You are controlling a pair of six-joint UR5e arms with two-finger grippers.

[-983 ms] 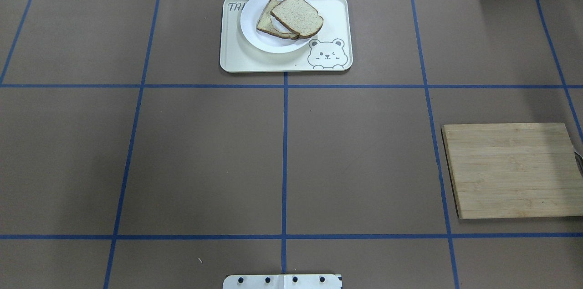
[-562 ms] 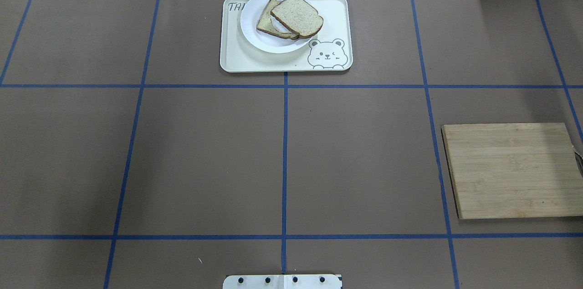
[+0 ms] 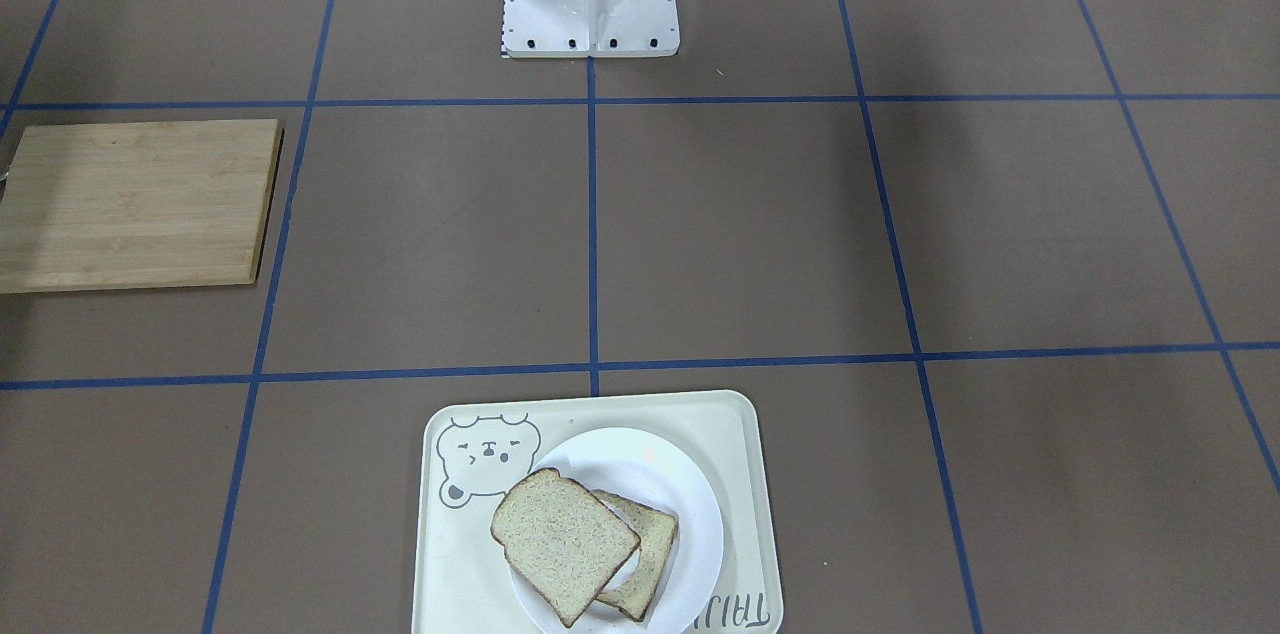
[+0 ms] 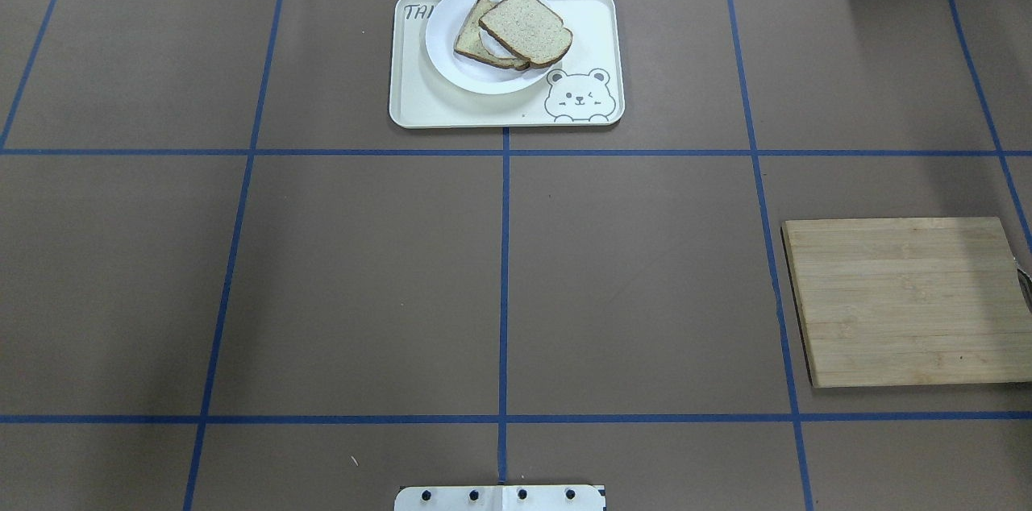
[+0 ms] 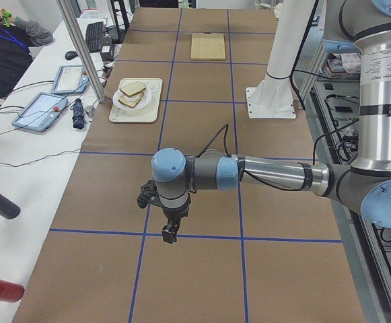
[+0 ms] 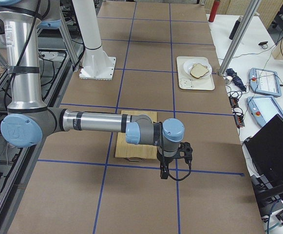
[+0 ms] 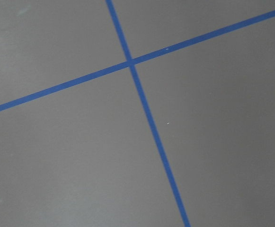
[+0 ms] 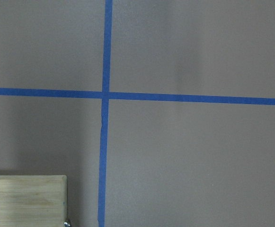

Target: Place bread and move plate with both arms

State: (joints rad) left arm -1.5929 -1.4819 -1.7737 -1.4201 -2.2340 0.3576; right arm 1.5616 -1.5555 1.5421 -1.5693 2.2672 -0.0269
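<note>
Bread (image 4: 526,27) lies atop a second slice on the plate (image 4: 461,74), which sits on the tray (image 4: 451,110) at the table's 12 o'clock. Left gripper (image 5: 170,232) and right gripper (image 6: 164,173) hang well apart from it; whether their jaws are apart or together cannot be told. Placement is judged done, so the arms are best held clear. The plate rim lies at the tray's 12 o'clock edge. Open room is noted toward 6 o'clock, and the board (image 4: 907,301) at 4.

Overhead view: high behind the pedestal base (image 4: 500,497), facing forward and down over the counter (image 4: 363,277); front-facing view: opposite side, steeply down; both share plate (image 4: 476,80), tray (image 4: 419,104) and wooden board (image 4: 903,301). Side views: one at each counter end, raised, looking along its length. Wrist views: close above blue tape crossings (image 7: 130,62), the right one catching the board's corner.
</note>
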